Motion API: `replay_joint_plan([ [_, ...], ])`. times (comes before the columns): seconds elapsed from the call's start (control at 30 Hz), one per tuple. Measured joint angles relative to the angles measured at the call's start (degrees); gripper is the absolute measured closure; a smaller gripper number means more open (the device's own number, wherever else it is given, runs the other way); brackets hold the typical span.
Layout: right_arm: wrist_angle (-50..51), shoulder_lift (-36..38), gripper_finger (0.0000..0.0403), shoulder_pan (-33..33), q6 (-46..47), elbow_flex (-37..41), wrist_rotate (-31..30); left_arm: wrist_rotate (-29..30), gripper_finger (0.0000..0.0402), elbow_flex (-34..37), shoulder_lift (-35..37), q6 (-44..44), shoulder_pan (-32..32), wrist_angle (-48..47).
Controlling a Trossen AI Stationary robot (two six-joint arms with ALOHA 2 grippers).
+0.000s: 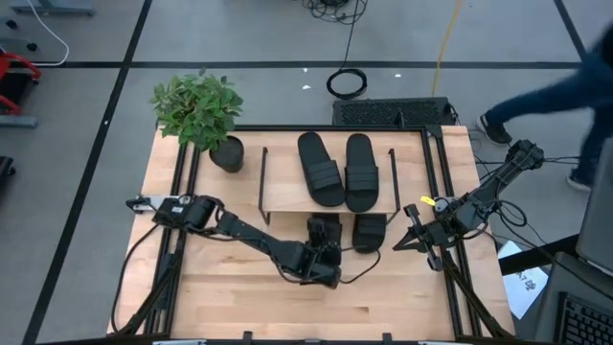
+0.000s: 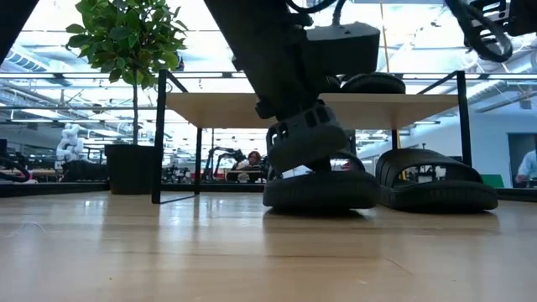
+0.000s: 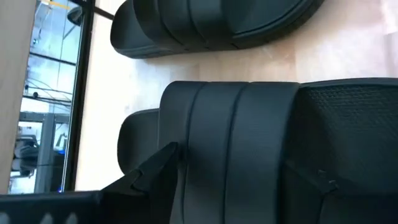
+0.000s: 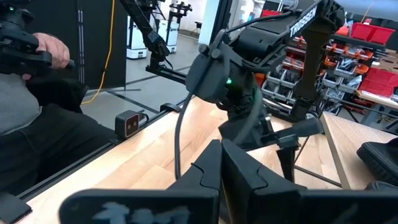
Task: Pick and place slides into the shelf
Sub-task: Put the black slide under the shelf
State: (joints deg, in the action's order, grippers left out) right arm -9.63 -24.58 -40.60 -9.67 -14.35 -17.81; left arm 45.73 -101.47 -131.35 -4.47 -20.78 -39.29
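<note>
Left tool (image 1: 324, 257) low at the tabletop (image 1: 239, 297), fingers parted either side of a slide's (image 1: 324, 231) strap, not clearly gripping. That slide rests flat on the tabletop, toe under the shelf (image 1: 283, 187). Second slide (image 1: 370, 231) just beside it. Two more slides (image 1: 334, 170) side by side on the shelf top. Right tool (image 1: 414, 233) closed, empty, raised right of the shelf.

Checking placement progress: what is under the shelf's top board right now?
Two slides sit under the shelf: one at the left gripper, another beside it. How far in they reach is hidden by the board.
</note>
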Motion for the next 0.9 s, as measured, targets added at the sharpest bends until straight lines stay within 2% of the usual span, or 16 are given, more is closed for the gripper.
replay_joint_plan([
  [0.13,0.0,0.0,0.0403,0.0,0.0,0.0,0.0,-0.1,0.0163,0.0,0.0,-1.8,-0.4,0.4],
  [0.4,0.0,0.0,0.0403,0.0,0.0,0.0,0.0,-0.6,0.0074,0.0,0.0,-4.2,-0.2,0.5],
  [0.63,0.0,0.0,0.0403,0.0,0.0,0.0,0.0,1.6,0.0019,-0.8,0.1,3.0,-2.3,0.2],
  [0.8,0.0,0.0,0.0403,0.0,0.0,0.0,0.0,2.1,0.001,-6.1,0.1,6.1,-4.8,-2.8],
  [0.9,0.3,0.0,0.0403,0.0,0.0,0.0,0.1,2.5,0.0009,-12.2,0.1,5.5,-6.7,-9.3],
])
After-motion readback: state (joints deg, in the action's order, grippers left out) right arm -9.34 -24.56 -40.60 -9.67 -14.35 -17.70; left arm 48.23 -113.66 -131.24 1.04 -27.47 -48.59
